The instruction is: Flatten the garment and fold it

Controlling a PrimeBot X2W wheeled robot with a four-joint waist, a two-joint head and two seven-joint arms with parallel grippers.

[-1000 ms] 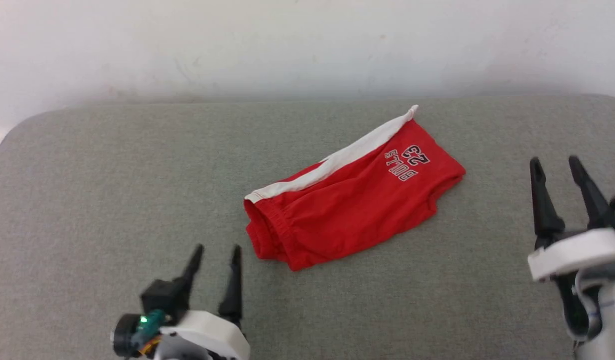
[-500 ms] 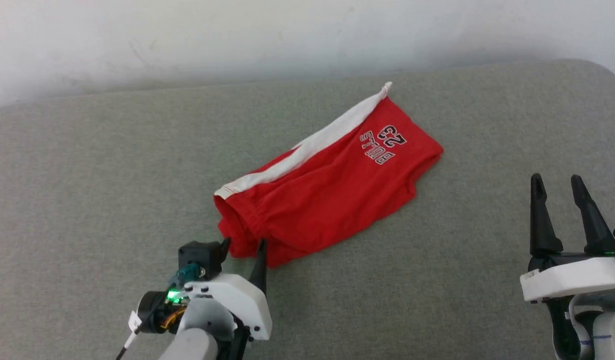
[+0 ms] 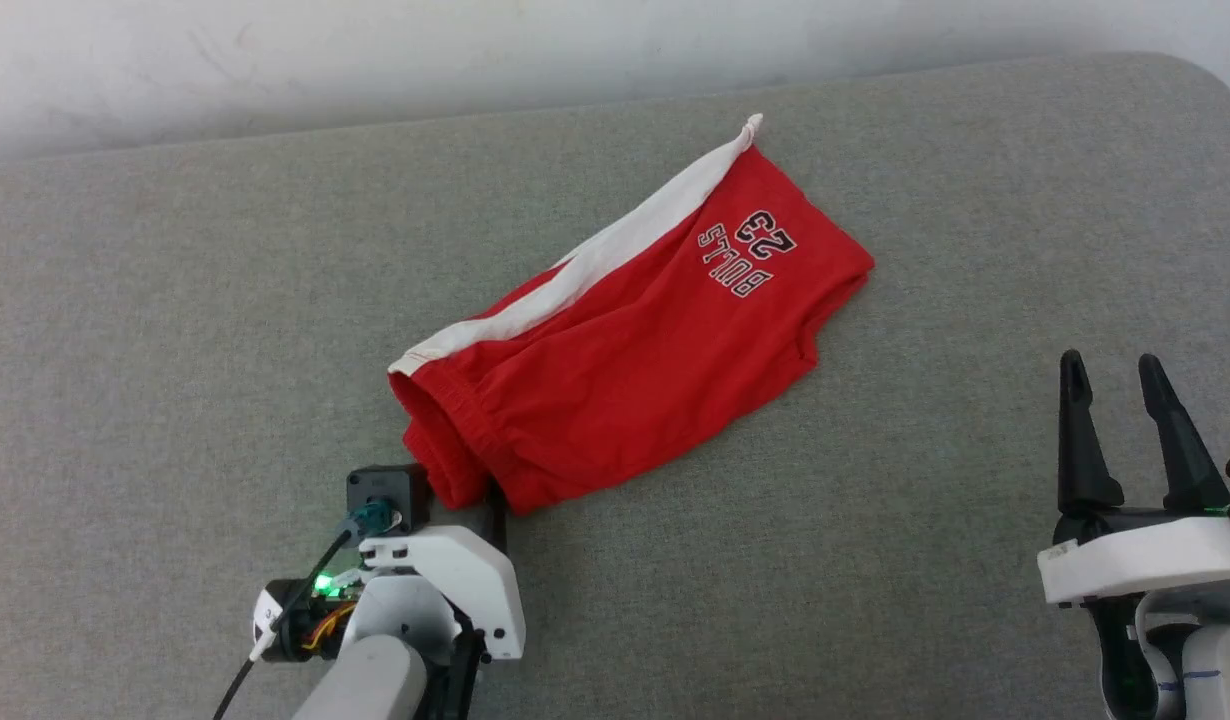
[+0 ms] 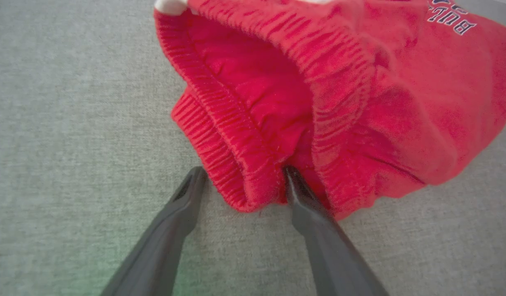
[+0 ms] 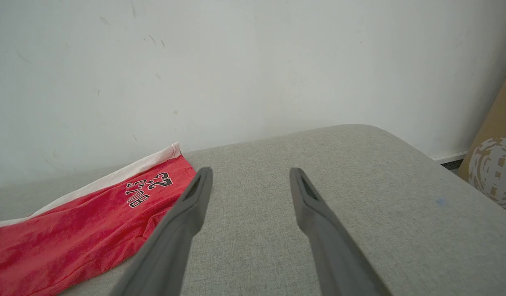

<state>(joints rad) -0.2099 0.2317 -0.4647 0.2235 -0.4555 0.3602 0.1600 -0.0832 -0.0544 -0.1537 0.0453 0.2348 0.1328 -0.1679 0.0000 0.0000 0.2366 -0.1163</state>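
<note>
Below, grey padded surface (image 3: 175, 300), white wall (image 3: 375, 50); left gripper (image 4: 242, 170) spread astride garment (image 3: 635, 340) — right gripper (image 3: 1110, 362) spread, empty

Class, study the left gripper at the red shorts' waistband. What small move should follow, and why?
Probably close the left gripper on the waistband: its open fingers straddle the gathered elastic edge, one tip outside, one tucked into the opening, so a pinch should secure the shorts for pulling flat. The right gripper stands open.

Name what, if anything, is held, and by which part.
Nothing is held. The left gripper, open, straddles the waistband of the red shorts; the right gripper is open, clear of them.
</note>
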